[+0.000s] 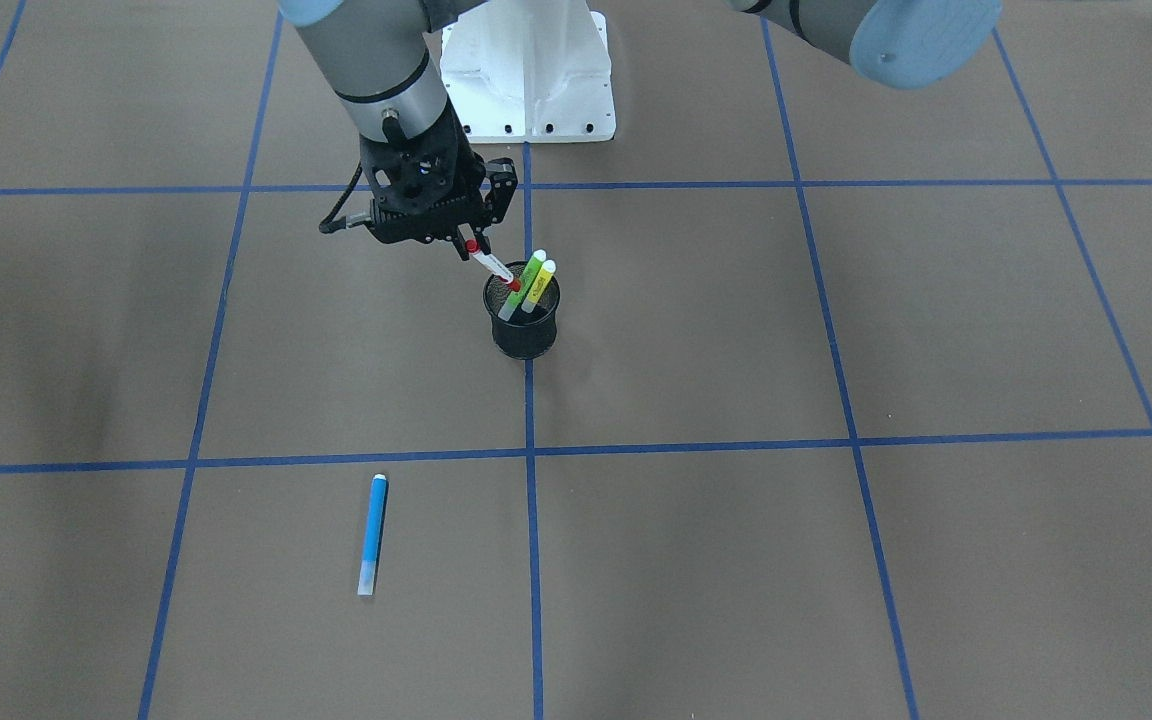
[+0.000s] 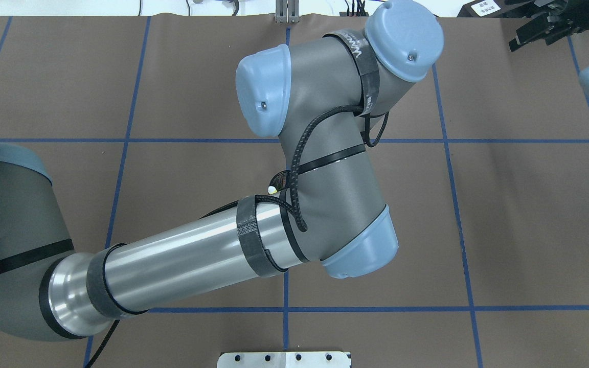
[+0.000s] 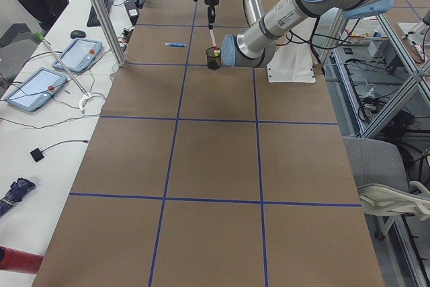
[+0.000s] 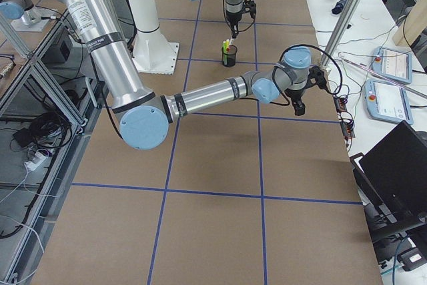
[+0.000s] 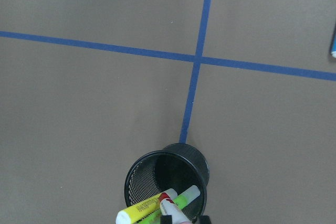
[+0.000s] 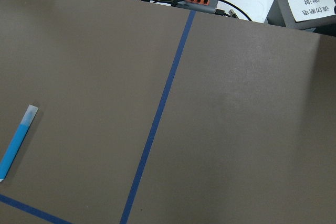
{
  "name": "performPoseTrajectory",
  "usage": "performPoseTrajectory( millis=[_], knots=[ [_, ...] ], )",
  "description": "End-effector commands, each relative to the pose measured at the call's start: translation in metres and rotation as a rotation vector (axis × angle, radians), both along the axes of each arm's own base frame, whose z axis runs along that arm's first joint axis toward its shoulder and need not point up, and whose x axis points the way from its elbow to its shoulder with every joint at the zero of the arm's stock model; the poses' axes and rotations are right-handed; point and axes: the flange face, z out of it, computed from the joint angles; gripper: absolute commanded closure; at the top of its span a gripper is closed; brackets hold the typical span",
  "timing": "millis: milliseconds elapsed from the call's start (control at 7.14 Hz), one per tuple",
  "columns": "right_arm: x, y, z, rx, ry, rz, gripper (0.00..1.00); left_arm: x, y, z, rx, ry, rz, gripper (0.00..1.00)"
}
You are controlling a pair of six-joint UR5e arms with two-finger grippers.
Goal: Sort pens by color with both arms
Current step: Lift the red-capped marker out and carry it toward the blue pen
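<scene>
Left end effector (image 1: 466,240): closed on the upper end of the red-capped pen (image 1: 492,265). The pen hangs tilted from the tips, with its lower end at the mouth of the mesh cup (image 1: 524,335).
Right end effector (image 4: 297,103): hovers over bare bench (image 1: 836,560), well apart from the cup. Can't tell if it is open or closed.
Other pens: the green pen (image 1: 528,272) and yellow pen (image 1: 542,280) stand in the cup, just below and beside the left end effector's tips and touching or nearly touching the held pen. The blue pen (image 1: 373,533) lies flat on the bench, well apart from the left end effector on the operators' side.
Step (judged): get the red-capped pen out of the cup and over to its own spot.
How to do it well: pull along the pen's own tilt, not sideways. A side drag could lever the rim and tip the light cup, or rake the green and yellow pens out. Clear the rim fully before translating. The grip is near the pen's end, so expect swing and move slowly.
Front view: a clear look at the grip, the pen's tilt and the blue pen's lie.
Overhead: the left arm's bulk hides the cup, the pens and the left end effector.
Left wrist view: looks into the cup mouth and shows all three pens crowded at the near rim. The jaws are barely in frame.
Right wrist view: shows the blue pen and bench only, no fingers.
</scene>
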Motion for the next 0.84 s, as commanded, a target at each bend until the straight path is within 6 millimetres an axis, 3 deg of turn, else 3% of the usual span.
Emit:
performPoseTrajectory(
  millis=[0, 140, 280, 560, 700],
  knots=[
    [0.0, 0.0, 0.001, -0.001, 0.001, -0.001, 0.0, -0.043, 0.011, -0.033, 0.134, 0.068, -0.066, 1.0],
    [0.0, 0.001, 0.002, -0.003, 0.001, -0.001, 0.0, -0.057, 0.012, -0.045, 0.204, 0.107, -0.107, 1.0],
    [0.0, 0.001, 0.003, -0.004, 0.002, -0.001, 0.0, -0.06, 0.007, -0.039, 0.284, 0.181, -0.152, 1.0],
    [0.001, 0.002, 0.006, -0.008, 0.003, 0.001, 0.0, -0.047, -0.013, 0.004, 0.454, 0.334, -0.248, 1.0],
    [0.001, 0.003, 0.007, -0.013, 0.003, 0.004, 0.0, -0.044, -0.02, 0.009, 0.533, 0.355, -0.267, 1.0]
  ],
)
